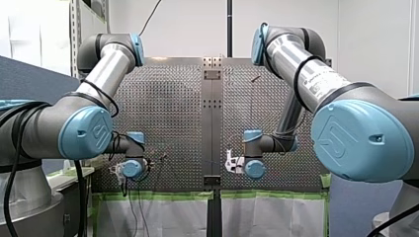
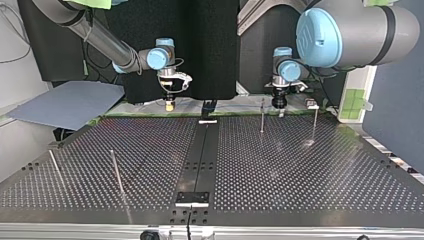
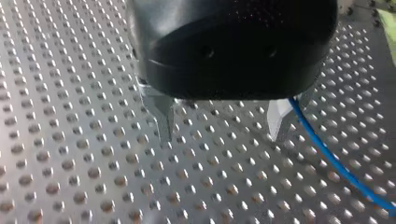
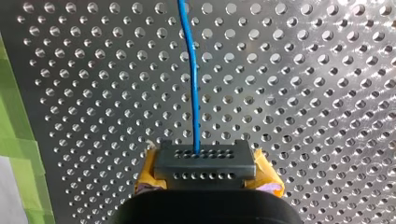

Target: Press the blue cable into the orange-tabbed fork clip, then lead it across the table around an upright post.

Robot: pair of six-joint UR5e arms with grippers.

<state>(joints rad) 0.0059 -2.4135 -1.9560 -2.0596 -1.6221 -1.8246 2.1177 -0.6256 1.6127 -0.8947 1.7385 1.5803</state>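
Perforated table (image 3: 70, 154) under both tools. Right gripper (image 4: 205, 163) clamped on blue cable (image 4: 191, 84), cable running straight ahead. Left gripper (image 3: 220, 135) spread wide, holding nothing; cable just outside one finger (image 3: 279, 119).

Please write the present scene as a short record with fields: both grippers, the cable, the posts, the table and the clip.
my left gripper: open, nothing between its metal fingers
my right gripper: shut on the blue cable, with yellow pads at its sides
blue cable: runs straight ahead from my right gripper over the table, and also passes beside one finger of my left gripper
upright posts: four thin ones in the top view
perforated table: metal
orange-tabbed fork clip: not made out in any view
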